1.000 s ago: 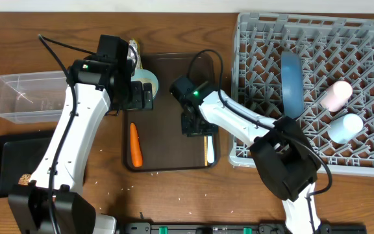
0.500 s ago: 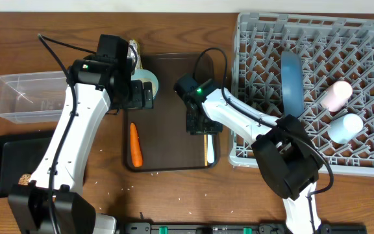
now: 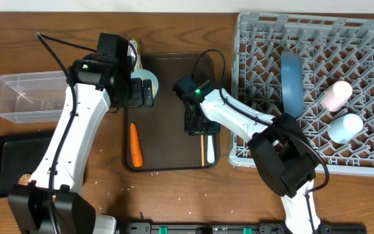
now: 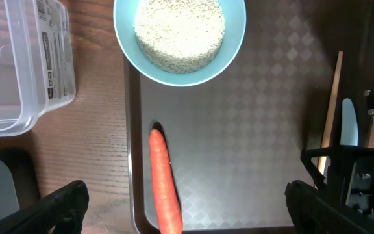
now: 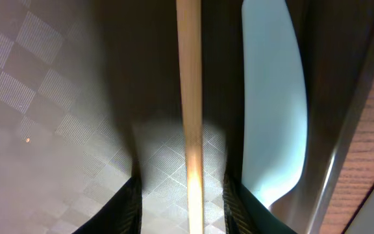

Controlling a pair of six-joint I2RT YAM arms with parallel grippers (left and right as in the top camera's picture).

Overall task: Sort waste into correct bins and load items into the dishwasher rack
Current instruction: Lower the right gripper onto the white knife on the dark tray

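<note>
A thin wooden chopstick lies on the brown serving tray next to a pale spoon. My right gripper straddles the chopstick, jaws open with a gap on each side of it. In the overhead view this gripper is low over the top end of the chopstick. My left gripper hangs wide open above the orange carrot, near the tray's left rim. A pale blue bowl of white rice stands at the tray's top left corner.
The grey dishwasher rack at the right holds an upright blue plate, a pink cup and a light blue cup. A clear tub and a black tray with a brown lump sit at the left.
My right gripper has stayed nearly in place, over the chopstick's end. The left arm has stayed still.
</note>
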